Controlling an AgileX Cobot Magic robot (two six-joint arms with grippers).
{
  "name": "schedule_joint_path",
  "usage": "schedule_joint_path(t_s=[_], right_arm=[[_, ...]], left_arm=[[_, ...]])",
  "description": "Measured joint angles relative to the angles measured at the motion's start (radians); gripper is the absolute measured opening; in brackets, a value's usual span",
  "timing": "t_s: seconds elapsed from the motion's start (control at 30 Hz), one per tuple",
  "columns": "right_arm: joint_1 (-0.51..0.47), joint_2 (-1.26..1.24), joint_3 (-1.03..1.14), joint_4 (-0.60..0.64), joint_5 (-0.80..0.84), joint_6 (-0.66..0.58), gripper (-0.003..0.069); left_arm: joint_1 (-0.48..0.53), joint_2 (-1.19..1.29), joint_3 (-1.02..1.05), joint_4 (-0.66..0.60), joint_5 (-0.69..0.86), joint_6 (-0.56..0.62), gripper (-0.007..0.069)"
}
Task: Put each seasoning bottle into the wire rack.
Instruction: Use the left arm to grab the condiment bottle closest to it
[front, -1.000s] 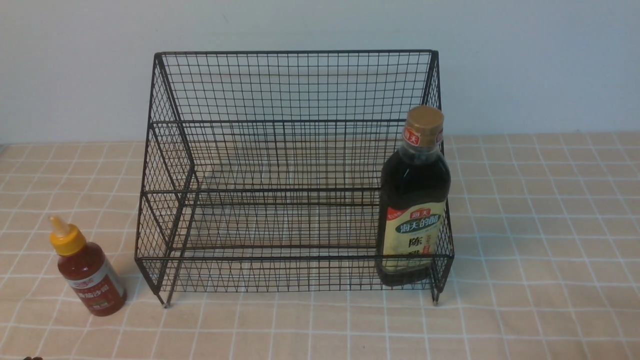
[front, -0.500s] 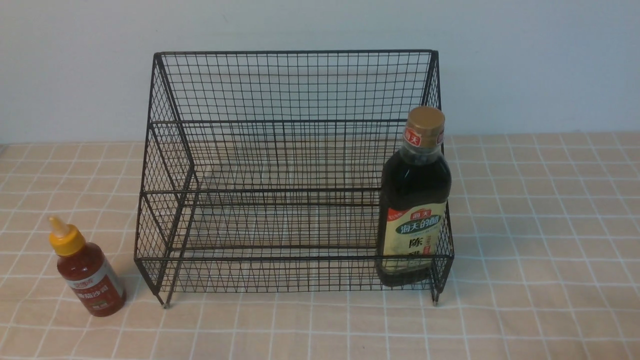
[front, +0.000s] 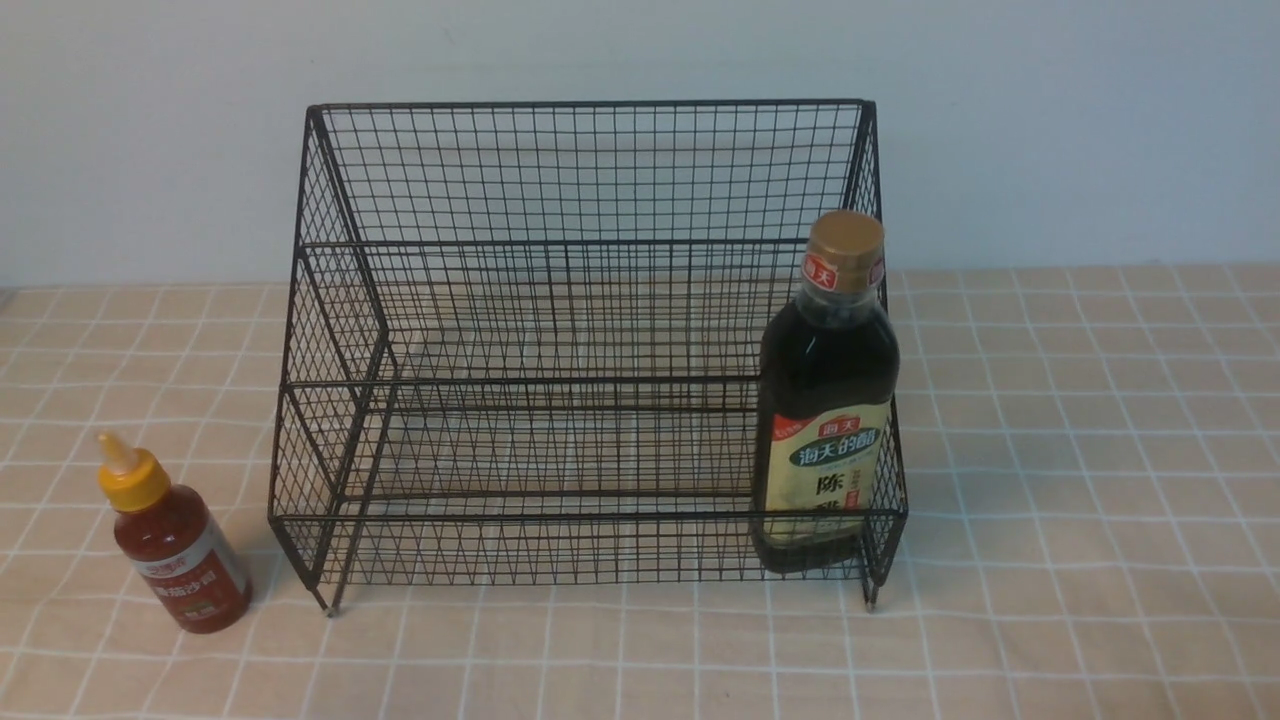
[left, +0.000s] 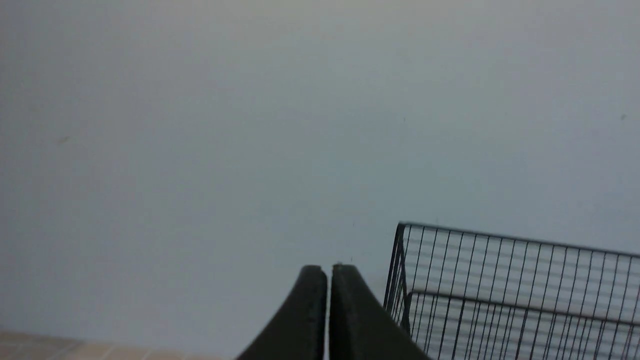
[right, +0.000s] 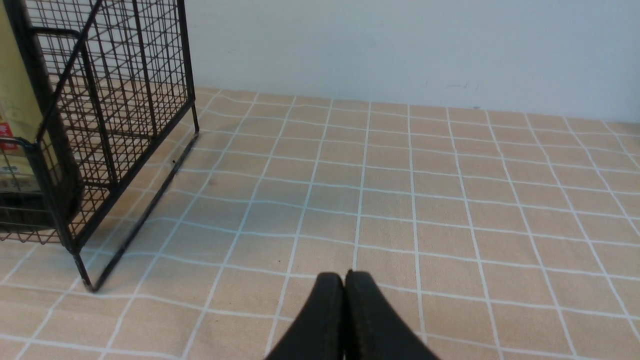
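Note:
The black wire rack (front: 560, 300) stands in the middle of the table. The tall dark-liquid bottle (front: 828, 400) with gold cap stands upright in the rack's lowest tier at its right end; its label shows in the right wrist view (right: 15, 100). The small red-sauce bottle (front: 172, 540) with yellow nozzle cap stands on the cloth left of the rack, apart from it. My left gripper (left: 328, 270) is shut and empty, raised, facing the wall beside the rack's top corner (left: 500, 290). My right gripper (right: 344, 276) is shut and empty, low over the cloth right of the rack (right: 100, 125). Neither gripper shows in the front view.
A beige checked tablecloth (front: 1080, 480) covers the table. A pale wall (front: 1050, 130) runs close behind the rack.
The tall bottle's cap wobbled slightly right and then back left in the rack. My left gripper has risen; nothing else has moved.

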Motion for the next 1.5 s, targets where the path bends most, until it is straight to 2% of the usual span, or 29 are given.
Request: schedule_joint_path(t_s=[0.13,0.43,0.53,0.63,0.87,1.07,1.17,1.27,1.5], right_arm=[[0.000,0.000,0.000,0.000,0.000,0.000,-0.0013],[0.000,0.000,0.000,0.000,0.000,0.000,-0.0013],[0.000,0.000,0.000,0.000,0.000,0.000,-0.0013],[0.000,0.000,0.000,0.000,0.000,0.000,-0.0013],[0.000,0.000,0.000,0.000,0.000,0.000,-0.0013],[0.000,0.000,0.000,0.000,0.000,0.000,-0.0013],[0.000,0.000,0.000,0.000,0.000,0.000,-0.0013],[0.000,0.000,0.000,0.000,0.000,0.000,-0.0013],[0.000,0.000,0.000,0.000,0.000,0.000,-0.0013]], left_arm=[[0.000,0.179,-0.052,0.000,0.001,0.000,0.0072],[0.000,0.601,-0.178,-0.004,-0.094,0.000,0.0394],[0.000,0.715,-0.203,-0.014,-0.157,0.000,0.0452],[0.000,0.840,-0.225,-0.035,-0.236,0.000,0.0477],[0.000,1.104,-0.258,-0.039,-0.416,-0.006,0.0479],[0.000,1.248,-0.260,-0.030,-0.490,-0.050,0.0477],[0.000,1.287,-0.260,-0.026,-0.513,-0.102,0.0415],[0.000,1.292,-0.262,-0.021,-0.518,-0.132,0.0245],[0.000,1.242,-0.261,0.034,-0.483,-0.136,0.0253]])
